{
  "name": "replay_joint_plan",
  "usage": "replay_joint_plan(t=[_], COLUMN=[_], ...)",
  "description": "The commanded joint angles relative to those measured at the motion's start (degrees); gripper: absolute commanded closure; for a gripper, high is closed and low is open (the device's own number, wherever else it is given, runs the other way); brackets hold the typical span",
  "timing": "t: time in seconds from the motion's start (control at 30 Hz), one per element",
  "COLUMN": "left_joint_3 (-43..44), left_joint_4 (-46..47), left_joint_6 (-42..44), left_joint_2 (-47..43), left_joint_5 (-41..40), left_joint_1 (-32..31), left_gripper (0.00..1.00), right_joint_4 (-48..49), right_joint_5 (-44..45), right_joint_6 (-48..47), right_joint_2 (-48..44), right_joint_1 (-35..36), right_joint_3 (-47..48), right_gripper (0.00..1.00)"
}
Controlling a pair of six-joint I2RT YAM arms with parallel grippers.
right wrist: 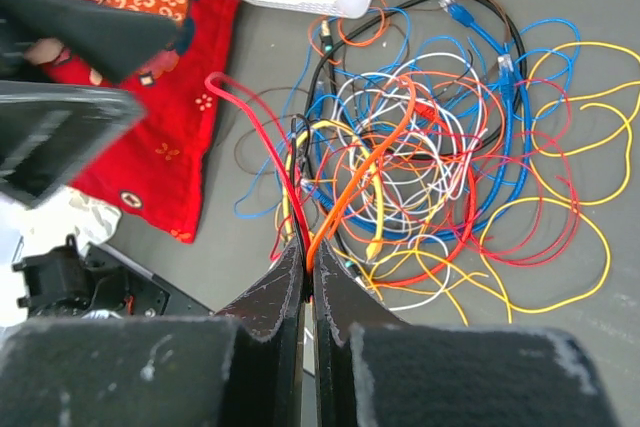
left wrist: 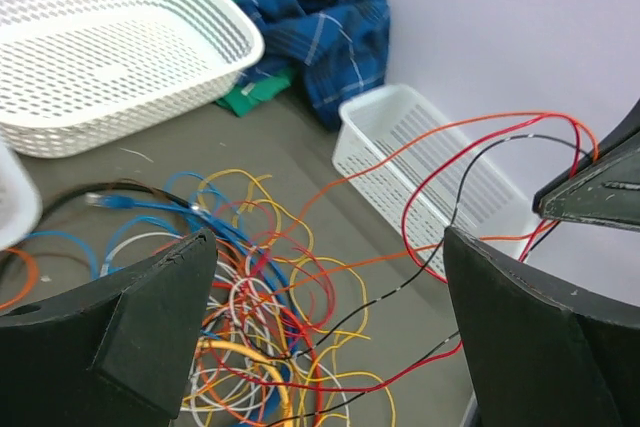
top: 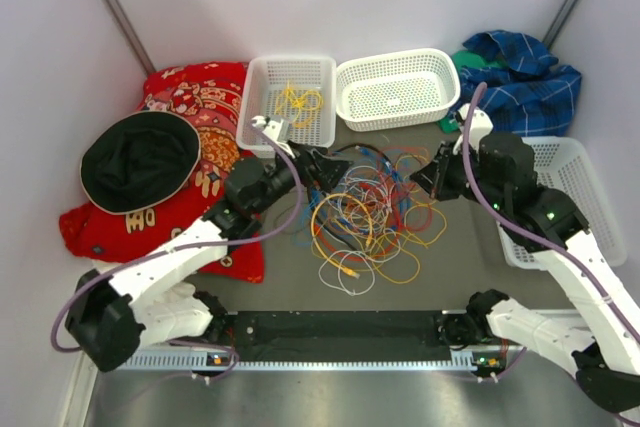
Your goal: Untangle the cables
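We see our left gripper (top: 318, 169) stretched over the tangled cables (top: 372, 215), jaws spread wide, while our right gripper (right wrist: 308, 272), angled down at the pile's right edge, pinches the red and orange wires (right wrist: 368, 165).

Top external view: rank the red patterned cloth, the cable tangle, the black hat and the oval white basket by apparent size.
1. red patterned cloth
2. cable tangle
3. black hat and oval white basket: these look about alike, so they are not ranked. The basket also sits farther from the camera.
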Motion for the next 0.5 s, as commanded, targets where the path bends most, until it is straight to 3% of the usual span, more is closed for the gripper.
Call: replay_joint_plan(t=[0.0,0.47], left_joint_3=[1.8,8.1], left_joint_4=[14.6,28.8], left_joint_6=[-4.4,-11.3], left_joint_2=[4.6,17.2], left_joint_5=[7.8,17.2], left_joint_1=[0.0,-0.3], left_gripper=[0.01,0.01], right_joint_4=[0.3,0.9], right_joint_5=[-1.5,-2.3], right_joint_6=[0.8,1.1], right_joint_2=[-1.7,-1.8], right_joint_1=[0.7,0.7], right_joint_3=[1.3,-0.1], right_gripper=[1.00,1.00])
